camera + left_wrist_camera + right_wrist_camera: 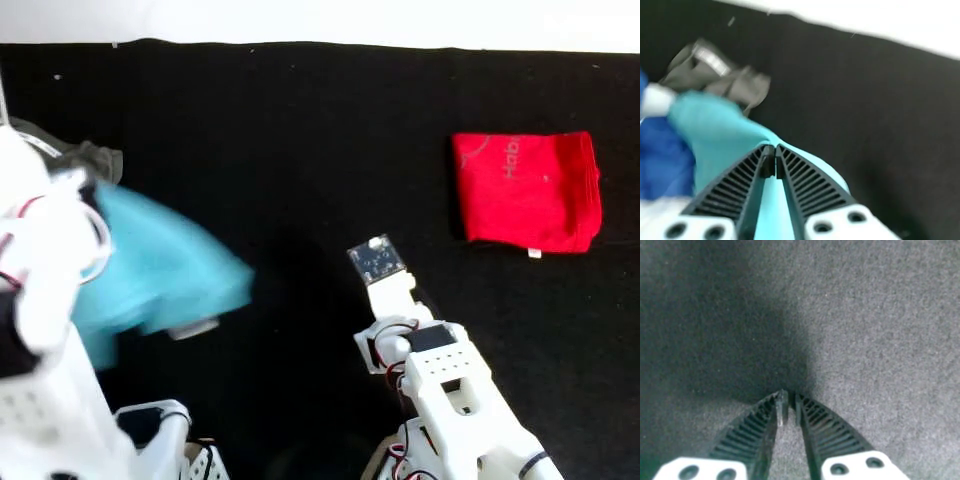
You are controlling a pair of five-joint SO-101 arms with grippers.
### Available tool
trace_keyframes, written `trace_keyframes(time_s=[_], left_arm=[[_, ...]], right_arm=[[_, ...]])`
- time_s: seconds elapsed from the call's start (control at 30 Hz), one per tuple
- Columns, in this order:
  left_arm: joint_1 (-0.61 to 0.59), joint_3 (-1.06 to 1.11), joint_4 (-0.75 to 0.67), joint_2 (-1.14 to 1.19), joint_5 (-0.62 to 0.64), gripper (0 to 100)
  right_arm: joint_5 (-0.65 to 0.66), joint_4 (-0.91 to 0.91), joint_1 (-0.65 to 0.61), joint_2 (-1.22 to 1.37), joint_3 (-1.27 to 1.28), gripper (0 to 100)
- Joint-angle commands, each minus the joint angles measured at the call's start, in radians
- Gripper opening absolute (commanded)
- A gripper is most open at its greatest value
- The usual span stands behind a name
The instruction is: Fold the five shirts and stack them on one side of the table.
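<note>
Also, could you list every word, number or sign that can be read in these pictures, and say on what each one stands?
Little reads with certainty.
Red shirt: pale lettering, cut by the fold, readable only in part, as 'Hab'.
Grey shirt: white label, too blurred to read.
Light blue shirt, held in the left pincer: no print shows.

Both arms are white, blocky plastic. The right arm (pixel 455 395), at five o'clock in the high view, has a small dark board (pixel 377 259) at its tip, with thin red and black cables (pixel 392 352) behind it. The left arm (pixel 40 290), at eight o'clock, has red cables too. The left gripper (pixel 771 152) and right gripper (pixel 788 397) have black, ribbed, triangular fingers (pixel 810 180) on white bases with dark screw holes (pixel 856 217).
</note>
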Motion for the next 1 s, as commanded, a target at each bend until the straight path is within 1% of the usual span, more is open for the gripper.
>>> trace_keyframes(time_s=[0.0, 0.1, 0.17, 0.27, 0.37, 0.5, 0.63, 0.8, 0.87, 0.97], left_arm=[[0.048, -0.039, -0.115, -0.027, 0.104, 1], [0.05, -0.062, -0.121, -0.019, 0.181, 1], [0.05, -0.002, -0.121, -0.008, 0.19, 1], [0.041, 0.186, -0.121, 0.03, 0.189, 1], [-0.005, 0.409, -0.143, 0.084, 0.187, 1], [-0.113, 0.63, -0.259, 0.148, 0.18, 1], [-0.275, 0.753, -0.345, 0.17, 0.012, 1], [-0.499, 0.792, -0.367, 0.168, -0.17, 1], [-0.553, 0.788, -0.367, 0.173, -0.25, 1], [-0.582, 0.788, -0.358, 0.168, -0.359, 1]], right_arm=[[-0.008, -0.039, -0.013, -0.004, 0.004, 4.8], [-0.008, -0.041, -0.013, -0.002, 0.004, 4.8], [-0.008, -0.041, -0.013, -0.001, 0.004, 4.8], [-0.008, -0.041, -0.013, -0.001, 0.004, 4.8], [-0.008, -0.041, -0.013, -0.001, 0.004, 4.8], [-0.008, -0.041, -0.013, -0.001, 0.004, 4.8], [-0.008, -0.041, -0.013, -0.001, 0.004, 4.8], [-0.008, -0.041, -0.013, -0.001, 0.004, 4.8], [-0.008, -0.041, -0.013, -0.001, 0.004, 4.8], [-0.008, -0.041, -0.013, -0.001, 0.004, 4.8]])
